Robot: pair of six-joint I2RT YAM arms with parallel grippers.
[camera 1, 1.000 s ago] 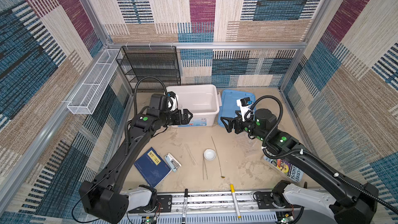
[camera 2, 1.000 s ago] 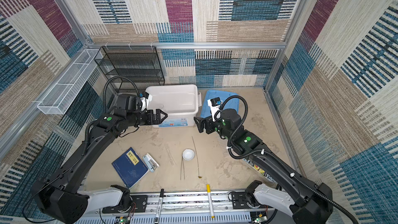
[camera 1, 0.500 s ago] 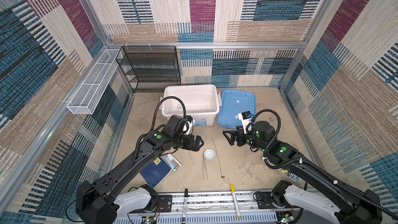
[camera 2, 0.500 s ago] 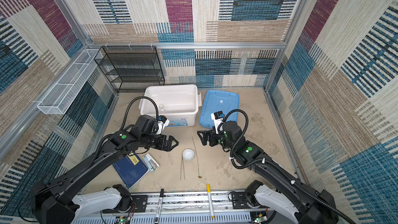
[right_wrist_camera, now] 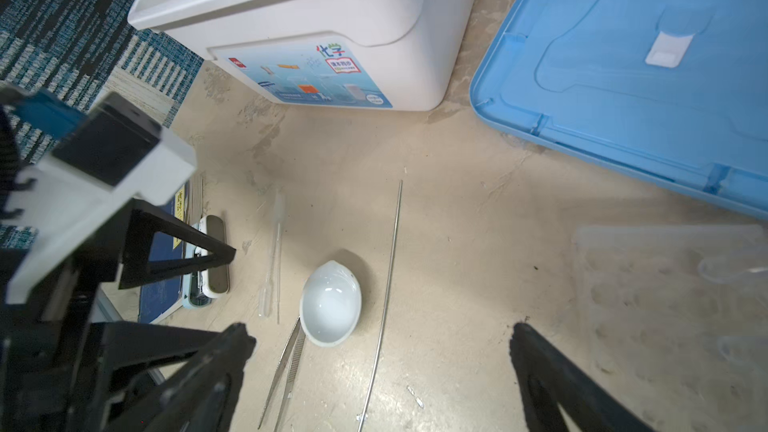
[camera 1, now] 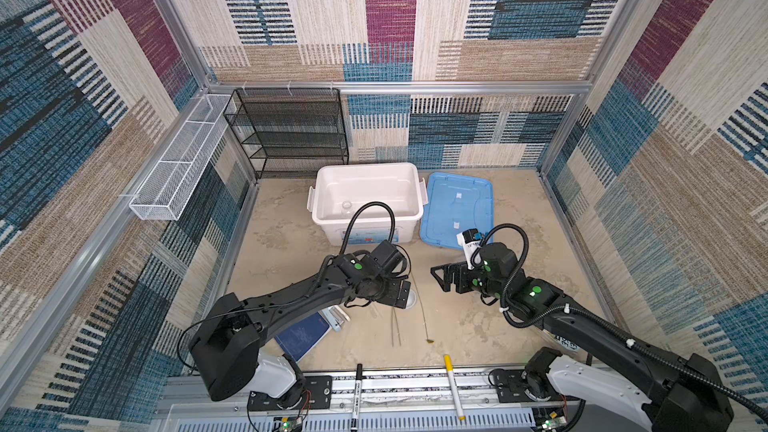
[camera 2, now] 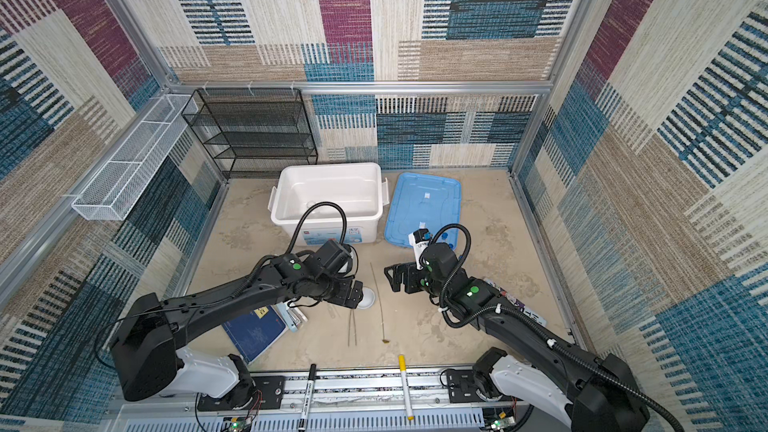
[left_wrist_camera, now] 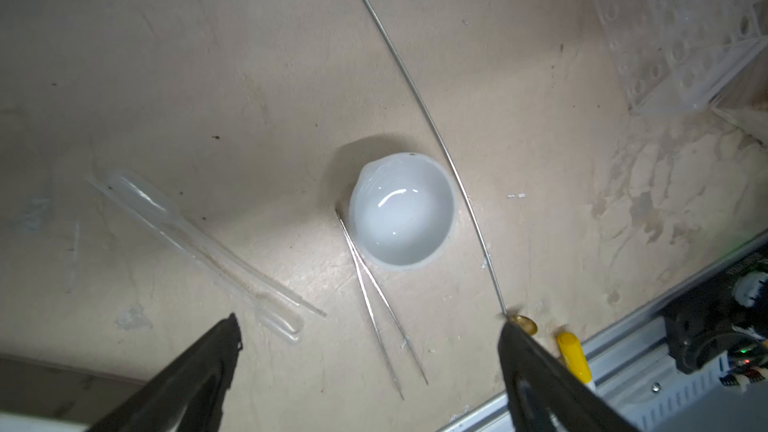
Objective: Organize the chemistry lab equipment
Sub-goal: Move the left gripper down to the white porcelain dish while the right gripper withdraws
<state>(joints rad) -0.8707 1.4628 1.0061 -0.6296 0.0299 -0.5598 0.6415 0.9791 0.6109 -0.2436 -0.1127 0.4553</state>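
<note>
The small white dish [left_wrist_camera: 401, 211] sits on the sandy floor, directly below my open left gripper [left_wrist_camera: 369, 321], which hovers over it and half hides it in both top views [camera 1: 410, 300]. Metal tweezers [left_wrist_camera: 378, 297] lie against the dish. The long thin spoon [left_wrist_camera: 432, 126] lies just past it. A clear dropper with a thin glass rod [left_wrist_camera: 199, 243] rests to the other side. My right gripper [right_wrist_camera: 379, 327] is open and empty, hanging right of the spoon [camera 1: 422, 309]. The clear plastic rack [right_wrist_camera: 665, 305] lies beneath the right arm. A small glass beaker [camera 1: 346, 205] stands inside the white bin.
The white bin [camera 1: 365, 226] and its blue lid [camera 1: 457, 209] stand at the back. A blue book [camera 1: 301, 332] and a pale stapler [camera 1: 334, 320] lie front left. Black [camera 1: 356, 392] and yellow [camera 1: 453, 384] markers rest on the front rail. A black shelf [camera 1: 291, 135] fills the back left corner.
My left arm swung from the bin's front edge down and forward to hover over the dish. The right arm drew back from the blue lid toward the front. Both grippers stayed open.
</note>
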